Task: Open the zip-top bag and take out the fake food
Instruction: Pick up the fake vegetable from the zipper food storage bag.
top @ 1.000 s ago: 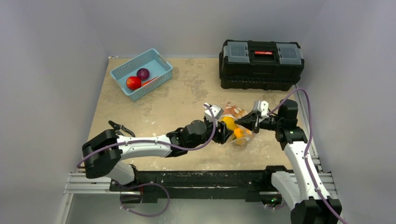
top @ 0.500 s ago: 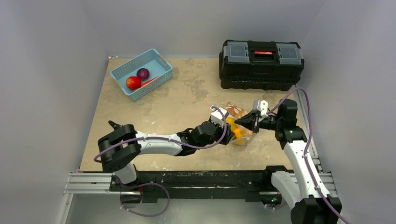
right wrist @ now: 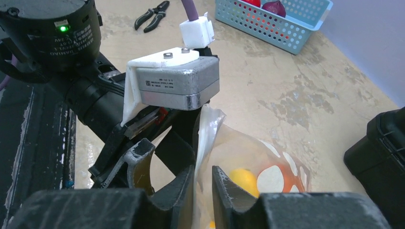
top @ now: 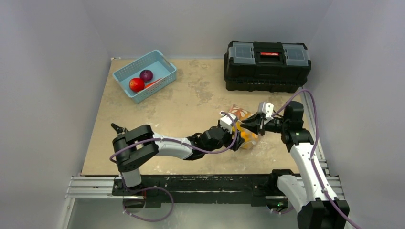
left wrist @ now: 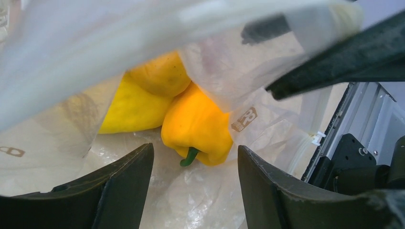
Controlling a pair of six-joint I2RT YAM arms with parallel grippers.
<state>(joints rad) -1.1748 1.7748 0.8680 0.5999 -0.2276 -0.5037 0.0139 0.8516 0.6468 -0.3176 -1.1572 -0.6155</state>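
Observation:
The zip-top bag [top: 240, 114] lies at the table's right middle, its mouth held up. My right gripper [right wrist: 203, 177] is just starting to open at the bag's [right wrist: 248, 157] upper edge, and the thin film runs between its narrow jaws. My left gripper [left wrist: 196, 188] is open and reaches into the mouth, with bag film [left wrist: 86, 52] above and below it. Just ahead of its fingers [left wrist: 126, 183] lies fake food: a yellow pepper [left wrist: 198, 121] with a green stem, and a second yellow piece [left wrist: 133, 102] behind it. From above, the yellow food [top: 245, 137] shows through the bag.
A light-blue basket [top: 165, 68] at the back left holds a red fruit [top: 136, 84] and a purple piece [top: 146, 75]. A black toolbox [top: 267, 65] stands at the back right. Pliers [top: 118, 128] lie near the left edge. The right arm's base rail [left wrist: 353, 143] is at the table's front edge.
My left arm has pushed further right, so its gripper has gone deeper into the bag's mouth. The right gripper has stayed in place on the bag's edge.

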